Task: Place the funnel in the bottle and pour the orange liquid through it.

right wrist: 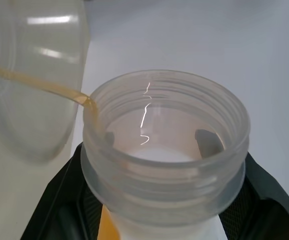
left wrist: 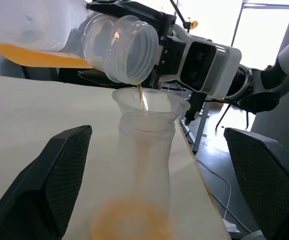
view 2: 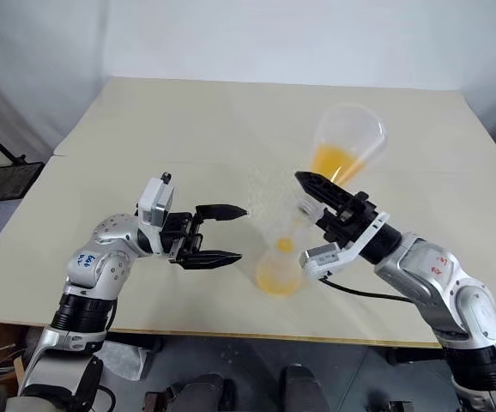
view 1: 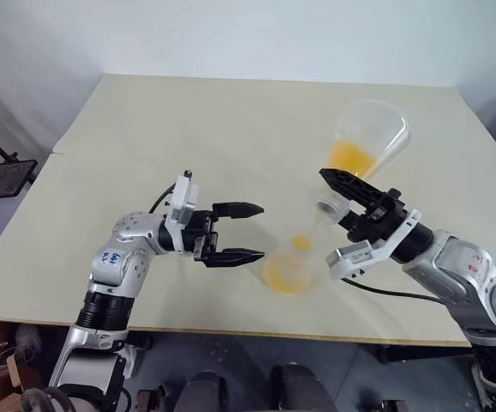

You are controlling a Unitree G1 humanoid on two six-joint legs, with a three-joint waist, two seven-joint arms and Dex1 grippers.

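right tool (view 1: 344, 199) clamped on tilted flask (view 1: 364, 137), thin stream of orange liquid (view 1: 351, 158) running into funnel (left wrist: 149, 106) seated in bottle (view 1: 289, 266) nr worktop (view 1: 231, 120) front edge. left tool (view 1: 238, 233) wide open, empty, beside bottle. pour underway; much liquid left.

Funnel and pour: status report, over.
Right gripper shut on tilted flask, orange liquid streaming into funnel seated in the bottle. Left gripper open beside bottle, not touching. Nothing in the way.
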